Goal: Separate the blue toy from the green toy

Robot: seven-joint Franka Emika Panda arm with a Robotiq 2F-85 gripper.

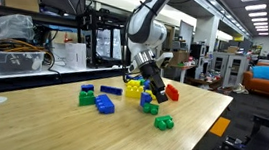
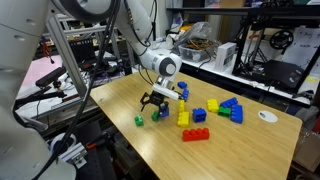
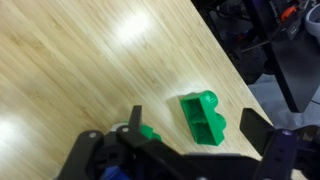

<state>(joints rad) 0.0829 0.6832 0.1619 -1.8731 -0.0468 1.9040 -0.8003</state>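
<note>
Gripper (image 3: 178,150) jaws spread wide, grasping nothing | green toy (image 3: 203,117) lies alone on table (image 3: 60,60), just ahead | blue toy (image 1: 145,99) half-hidden under gripper in an exterior view; wrist view misses it

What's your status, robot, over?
Gripper open, low over table. Green toy lying alone. Blue toy beside gripper, contact unclear. Yellow brick close by.

Red brick (image 2: 195,135), yellow bricks (image 2: 184,116) on wooden table (image 2: 240,150)

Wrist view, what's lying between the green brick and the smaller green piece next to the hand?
Nothing: in the wrist view only bare wooden table separates the green brick from the green piece.
</note>
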